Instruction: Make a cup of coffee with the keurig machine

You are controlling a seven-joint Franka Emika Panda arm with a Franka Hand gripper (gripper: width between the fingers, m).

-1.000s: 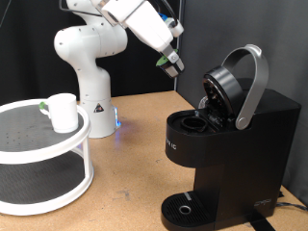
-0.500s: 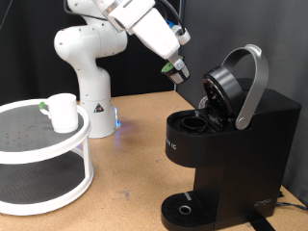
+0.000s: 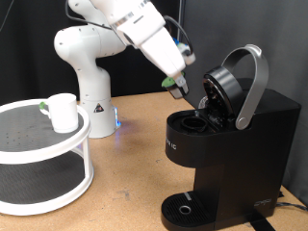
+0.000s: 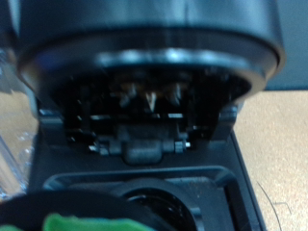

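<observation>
The keurig machine (image 3: 229, 144) occupies the right half of the exterior view. Its lid (image 3: 234, 85) is raised, with the grey arched handle tilted up and back, and the brew chamber (image 3: 199, 122) is exposed below it. In the wrist view the underside of the raised lid (image 4: 149, 96) fills the upper frame, and the round chamber opening (image 4: 154, 197) sits at the lower centre.

The gripper (image 3: 178, 87) hangs in the upper centre of the exterior view, just left of the raised lid and above the open chamber. It grips a small green-topped pod (image 3: 177, 88); the fingers are closed on it. The same pod appears as a blurred green shape (image 4: 87, 221) at the bottom edge of the wrist view, near the chamber opening but apart from it. No contact between pod and machine is visible.

The cup (image 3: 64, 112) stands on the top tier of a white round rack (image 3: 58, 154) at the left edge of the exterior view, well apart from the machine. A small green patch is on its handle. The drip base (image 3: 185, 209) at the bottom of the frame carries no cup.

Status, as judged: lid open and pod picked up are complete. Pod seating, lid closing, cup placement on the drip base and brew start remain outstanding.
</observation>
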